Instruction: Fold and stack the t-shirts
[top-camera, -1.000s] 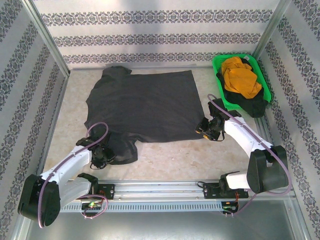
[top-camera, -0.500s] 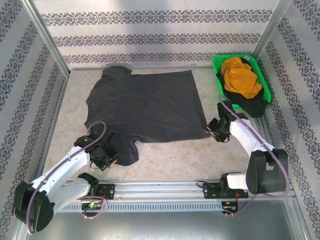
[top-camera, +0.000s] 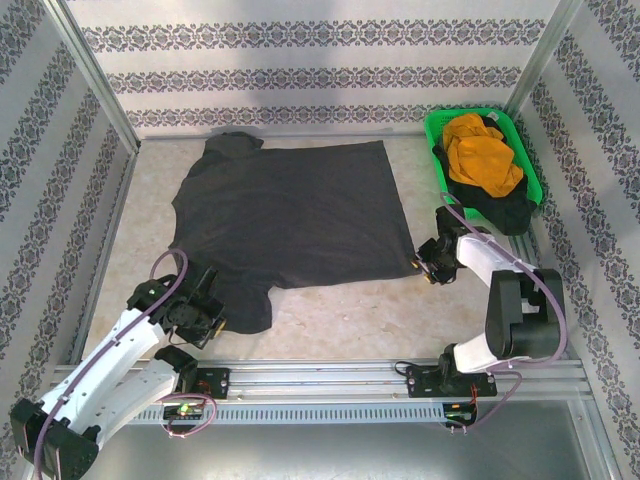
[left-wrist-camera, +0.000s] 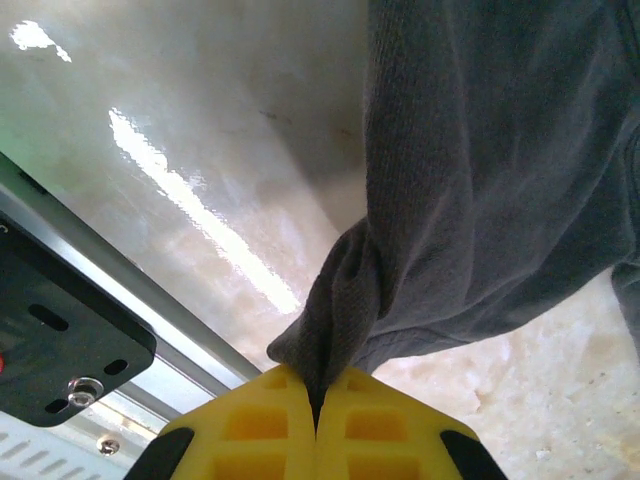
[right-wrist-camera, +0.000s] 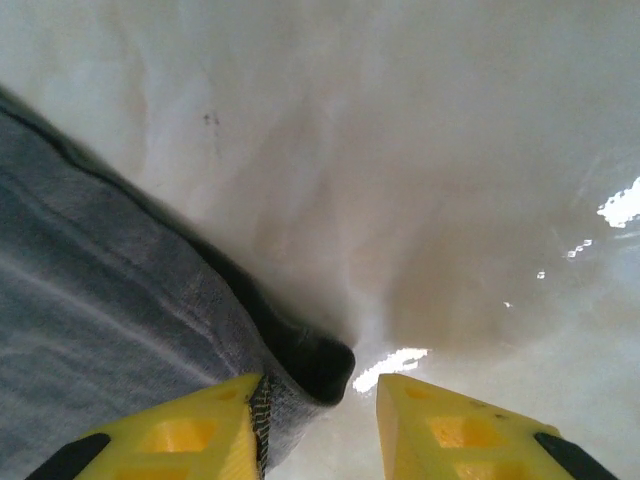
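Your left gripper (left-wrist-camera: 316, 388) is pinching shut on a bunched fold of the grey t-shirt (top-camera: 290, 215), at the sleeve nearest the left arm's base. Your right gripper (right-wrist-camera: 320, 390) is sitting at the shirt's near right hem corner with its jaws apart. The corner is lying against one finger, not clamped. The shirt is lying spread flat over the middle of the table (top-camera: 340, 325). The orange t-shirt (top-camera: 482, 155) and the black t-shirt (top-camera: 505, 212) are waiting heaped in the green basket (top-camera: 434, 150) at the far right.

You are handling light, limp knit cloth. It is likely to drape, stretch and drag rather than hold a shape, and a thin pinch may slip. Corners and hem edges are looking like your best holds, taken deep enough to catch both layers.

The table is looking smooth and glossy, so the cloth should be sliding easily, perhaps too easily. Patterned walls (top-camera: 320, 80) are closing in three sides, and the basket is crowding the right arm's far side.
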